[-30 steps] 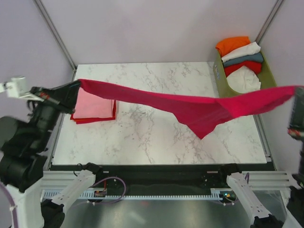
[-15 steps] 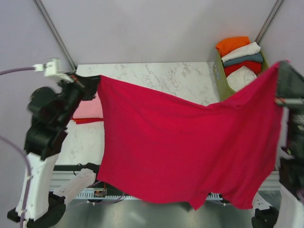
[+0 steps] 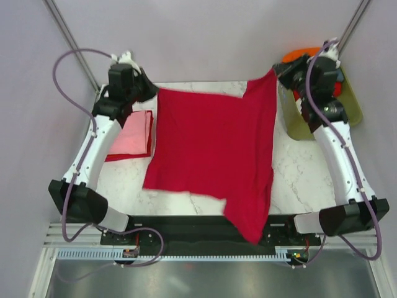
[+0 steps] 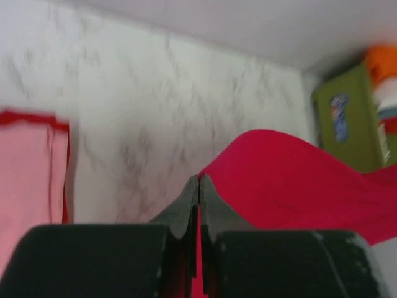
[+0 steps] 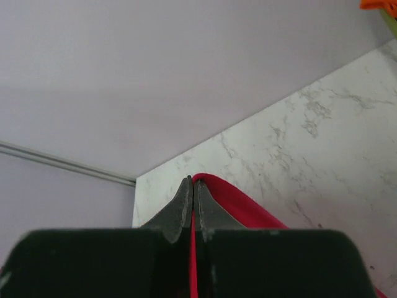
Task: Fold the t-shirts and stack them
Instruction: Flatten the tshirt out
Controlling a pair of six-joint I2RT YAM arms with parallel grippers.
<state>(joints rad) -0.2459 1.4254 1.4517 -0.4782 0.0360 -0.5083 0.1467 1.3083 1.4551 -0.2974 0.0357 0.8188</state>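
The crimson t-shirt (image 3: 211, 143) is held spread in the air over the middle of the marble table (image 3: 298, 167), and its near end hangs over the front edge. My left gripper (image 3: 151, 92) is shut on its far left corner. My right gripper (image 3: 277, 74) is shut on its far right corner, next to the basket. In the left wrist view the jaws (image 4: 199, 179) pinch crimson t-shirt (image 4: 291, 180) cloth. The right wrist view shows the same pinch (image 5: 193, 181) on the crimson t-shirt's edge (image 5: 248, 208). A folded pink t-shirt (image 3: 129, 131) rests on a red layer at the left.
The olive-green basket (image 3: 350, 102) stands at the far right corner, mostly behind my right arm, with an orange t-shirt (image 3: 296, 53) showing at its top. Grey walls and slanted metal poles close in the far side. Both arms stretch along the table's left and right sides.
The crimson t-shirt was stretched across, then hung up high in front of the camera. Both arms have swung it out to the far edge and it is still held in the air over the table.
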